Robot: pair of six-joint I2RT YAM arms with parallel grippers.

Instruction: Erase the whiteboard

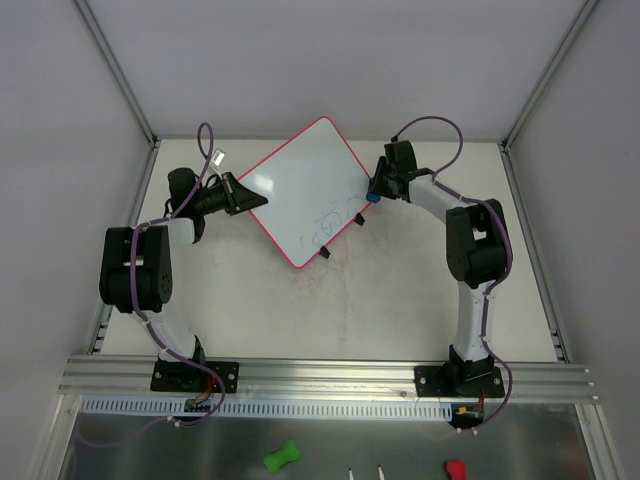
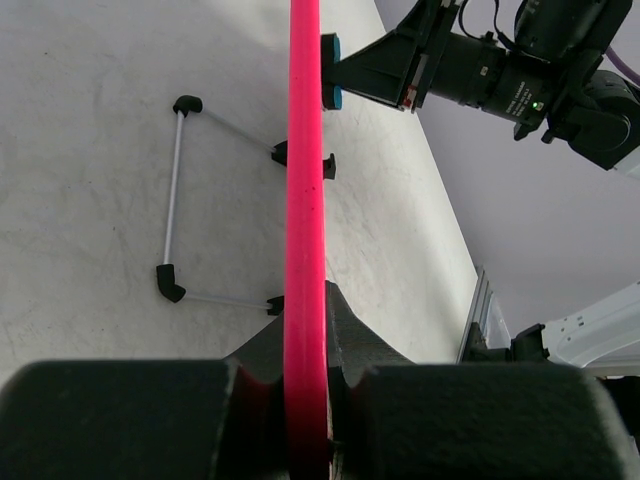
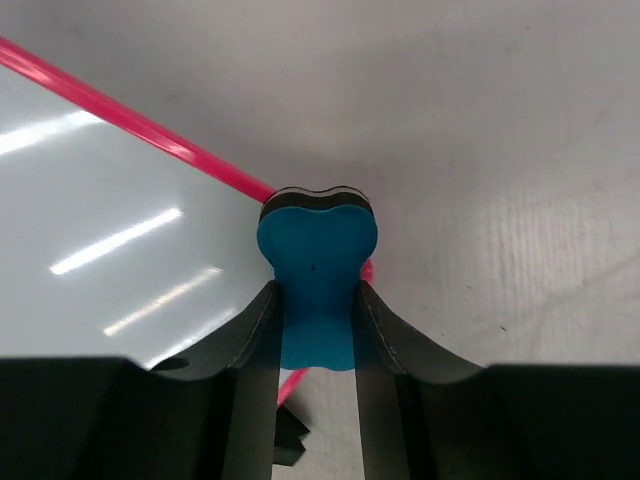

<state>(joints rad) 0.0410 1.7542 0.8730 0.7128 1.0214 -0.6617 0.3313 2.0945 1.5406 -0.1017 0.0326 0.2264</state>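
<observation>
While our left tool (image 1: 240, 193) clamps the whiteboard's (image 1: 300, 185) frame, we judge our right tool (image 3: 315, 300), clamped on the eraser (image 3: 316, 255), must next sweep across the blue scribbles (image 1: 326, 224).

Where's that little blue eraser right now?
The eraser sits right of centre in the overhead view, pinched in the right end effector, at the right edge of the whiteboard near the blue scribbles.

Blue eraser (image 3: 316, 275) pinched between two black fingers (image 3: 250, 350), dark felt end forward, over the pink frame (image 3: 130, 125) of the whiteboard (image 3: 100, 240). Contact unclear. Glossy white board left, grey surface (image 3: 500, 200) right.
</observation>
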